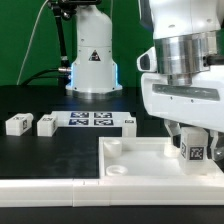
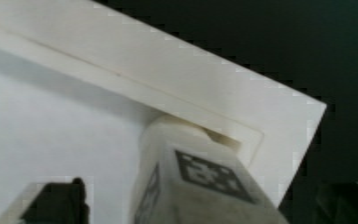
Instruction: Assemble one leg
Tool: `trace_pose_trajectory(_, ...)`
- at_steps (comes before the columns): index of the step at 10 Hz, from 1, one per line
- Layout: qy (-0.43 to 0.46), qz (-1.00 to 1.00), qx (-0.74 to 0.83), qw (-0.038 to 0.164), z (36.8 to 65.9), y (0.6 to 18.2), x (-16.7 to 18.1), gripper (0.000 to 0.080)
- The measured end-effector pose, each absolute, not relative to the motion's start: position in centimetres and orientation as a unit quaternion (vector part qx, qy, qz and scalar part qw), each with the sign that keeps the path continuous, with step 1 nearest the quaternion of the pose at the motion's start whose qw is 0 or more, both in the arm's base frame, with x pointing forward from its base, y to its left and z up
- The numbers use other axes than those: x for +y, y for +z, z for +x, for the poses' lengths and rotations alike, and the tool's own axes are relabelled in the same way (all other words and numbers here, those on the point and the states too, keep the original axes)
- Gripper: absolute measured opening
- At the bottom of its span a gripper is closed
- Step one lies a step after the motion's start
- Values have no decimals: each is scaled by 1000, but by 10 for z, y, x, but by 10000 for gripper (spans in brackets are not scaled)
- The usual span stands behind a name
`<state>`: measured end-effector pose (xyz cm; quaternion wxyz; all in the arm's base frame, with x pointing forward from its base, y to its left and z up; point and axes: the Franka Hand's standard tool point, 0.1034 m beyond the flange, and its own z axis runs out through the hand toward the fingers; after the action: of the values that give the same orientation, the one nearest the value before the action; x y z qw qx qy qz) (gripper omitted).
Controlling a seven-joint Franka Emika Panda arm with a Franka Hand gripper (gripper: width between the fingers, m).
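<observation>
**Leg at the tabletop corner**

Between the gripper's point(image 1: 192, 143) fingers, unclamped, the leg point(image 1: 195, 151) stands at the corner of the large white square piece point(image 1: 130, 162). If tilted, I judge it could cross-thread or jam. Three spare legs point(image 1: 18, 124) lie beside the marker board point(image 1: 88, 119).

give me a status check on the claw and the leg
Claw open around leg, upright at the tray's corner. Three spare legs lie apart on the table. Nothing in the way.
</observation>
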<state>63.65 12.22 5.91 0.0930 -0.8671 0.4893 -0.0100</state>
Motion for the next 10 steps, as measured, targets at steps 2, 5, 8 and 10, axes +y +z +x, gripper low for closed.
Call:
trace_pose_trajectory(2, -20, -914, 395, 92, 636, 59, 123, 648)
trace_pose_trajectory(5, -34, -964, 251, 80, 636, 59, 125, 648)
trace_pose_trajectory(8, -48, -993, 93, 59, 637, 59, 117, 648)
trace_pose_trajectory(10, -58, -997, 21, 41, 639, 59, 116, 648)
